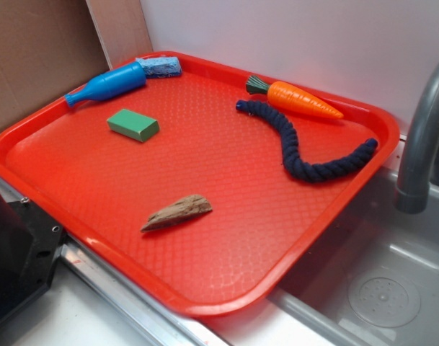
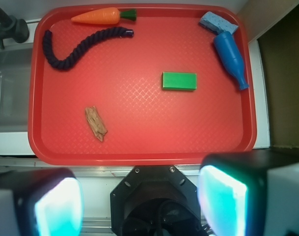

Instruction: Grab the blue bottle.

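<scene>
Red tray [image 1: 226, 288] [image 2: 139, 150] covers most of the worktop, sitting partly over a grey sink [image 1: 392, 288] with the faucet [image 1: 424, 137] at the right edge in the exterior view. Dark navy rope [image 1: 295, 148] [image 2: 73, 49] lies in an S-curve near the tray's far right corner in the exterior view, one end close to the carrot's green top. Blue bottle [image 1: 107, 84] [image 2: 230, 56] lies on its side in the far left corner of the tray, along the rim, neck pointing toward the left edge, its base touching or just beside the speckled blue sponge [image 1: 160, 67] [image 2: 217, 22], which sits against the far rim. Orange toy carrot [image 1: 302, 99] [image 2: 100, 16] lies along the far rim, tip pointing toward the right corner. Green block [image 1: 132, 125] [image 2: 179, 81] sits flat, near the bottle but apart from it, toward the tray middle. Brown wood-like chip [image 1: 177, 213] [image 2: 95, 123] lies alone in the near half of the tray. My pincer [image 2: 139, 196] hangs above the near edge, off the tray, fingers [image 2: 223, 196] spread wide and released, nothing between them, well apart from the bottle.
</scene>
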Motion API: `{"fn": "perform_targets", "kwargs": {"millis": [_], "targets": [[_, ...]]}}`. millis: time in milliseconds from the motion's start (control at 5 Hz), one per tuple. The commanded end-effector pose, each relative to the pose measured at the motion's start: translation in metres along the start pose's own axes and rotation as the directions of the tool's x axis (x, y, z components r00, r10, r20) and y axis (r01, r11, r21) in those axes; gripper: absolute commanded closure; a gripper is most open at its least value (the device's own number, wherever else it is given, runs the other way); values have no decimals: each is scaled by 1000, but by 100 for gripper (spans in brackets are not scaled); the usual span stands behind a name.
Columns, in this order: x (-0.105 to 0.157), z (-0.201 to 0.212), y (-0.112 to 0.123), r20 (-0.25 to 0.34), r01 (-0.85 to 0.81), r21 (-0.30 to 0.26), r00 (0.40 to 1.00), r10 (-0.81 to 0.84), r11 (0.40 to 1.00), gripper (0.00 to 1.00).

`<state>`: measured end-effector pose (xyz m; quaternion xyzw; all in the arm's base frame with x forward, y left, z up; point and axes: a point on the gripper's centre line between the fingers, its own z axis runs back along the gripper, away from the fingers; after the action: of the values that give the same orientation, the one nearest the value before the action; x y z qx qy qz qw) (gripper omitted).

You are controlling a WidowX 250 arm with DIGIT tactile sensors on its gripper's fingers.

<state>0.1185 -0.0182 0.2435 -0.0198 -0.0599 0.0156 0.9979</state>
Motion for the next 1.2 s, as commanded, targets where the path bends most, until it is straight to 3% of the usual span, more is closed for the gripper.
{"fn": "perform_targets", "kwargs": {"millis": [0, 200, 600, 800, 1000], "targets": [[0, 0, 0, 0, 0, 0, 1000, 0, 1000, 0], [38, -28, 39, 16, -72, 82, 997, 71, 994, 0], [100, -85, 109, 38, -13, 108, 999, 9, 994, 0], [128, -122, 136, 18, 66, 124, 997, -68, 990, 0], [142, -149, 146, -10, 77, 132, 997, -76, 988, 0]]}}
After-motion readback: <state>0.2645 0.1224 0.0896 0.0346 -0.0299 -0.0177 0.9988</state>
